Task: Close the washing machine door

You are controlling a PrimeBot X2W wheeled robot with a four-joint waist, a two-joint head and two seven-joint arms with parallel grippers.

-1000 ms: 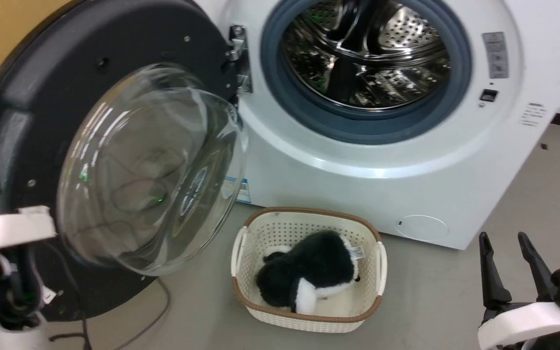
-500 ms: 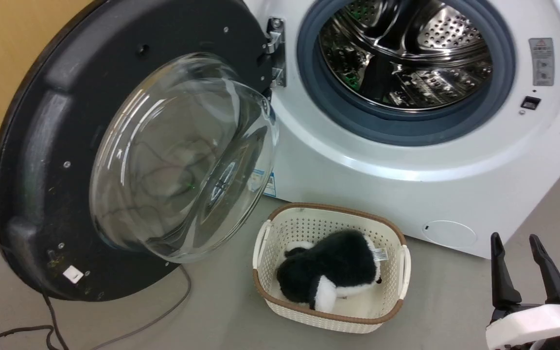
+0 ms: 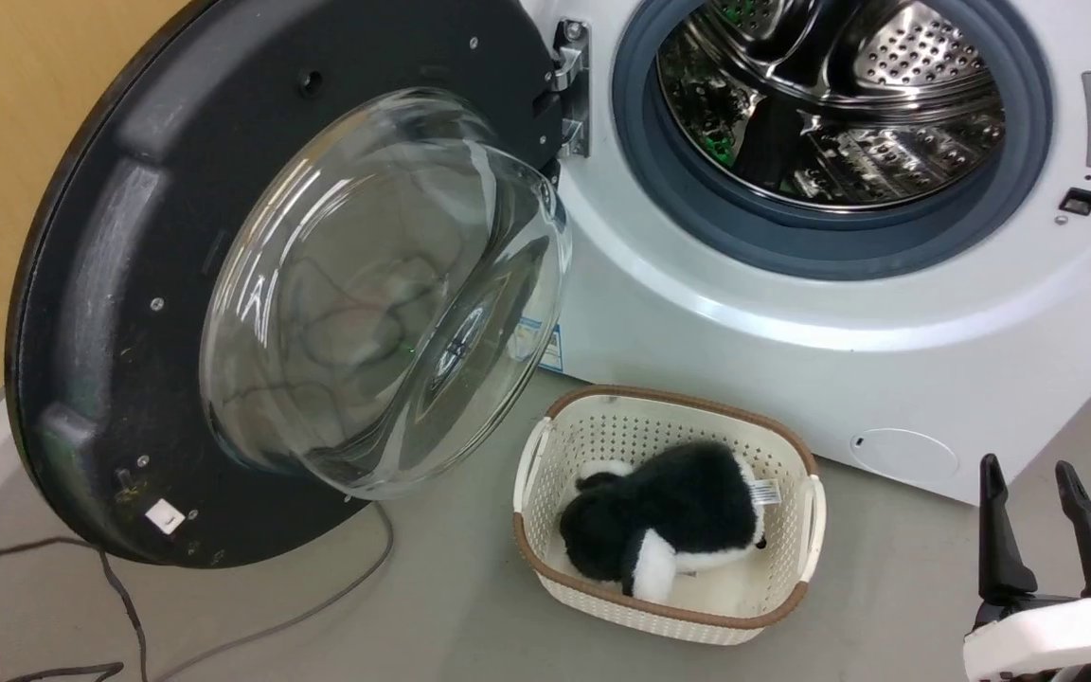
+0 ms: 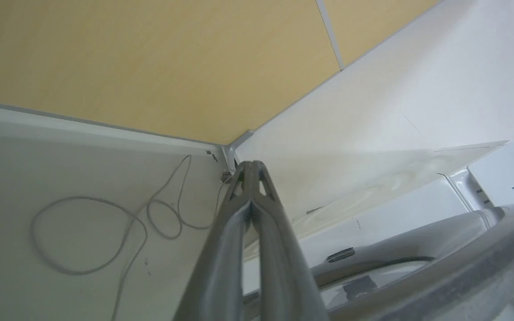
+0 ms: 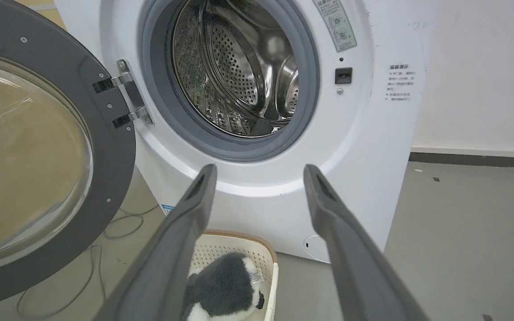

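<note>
Bright, even overhead light leaves only soft shadows on the floor [image 3: 451, 606]. White glare streaks the washing machine door [image 3: 318, 284] and glints off the drum [image 3: 839, 104]. The left wrist view looks pale and bowed at its edges, the left end effector [image 4: 251, 167] blurred.

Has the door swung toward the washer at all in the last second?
No. The door keeps its glass edge at the hinge; only the camera shifted.

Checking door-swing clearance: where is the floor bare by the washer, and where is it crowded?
Bare floor lies between the cream basket and the right gripper, in front of the washing machine. Crowded: cables trail under the open washing machine door, and the basket holds a plush toy.
</note>
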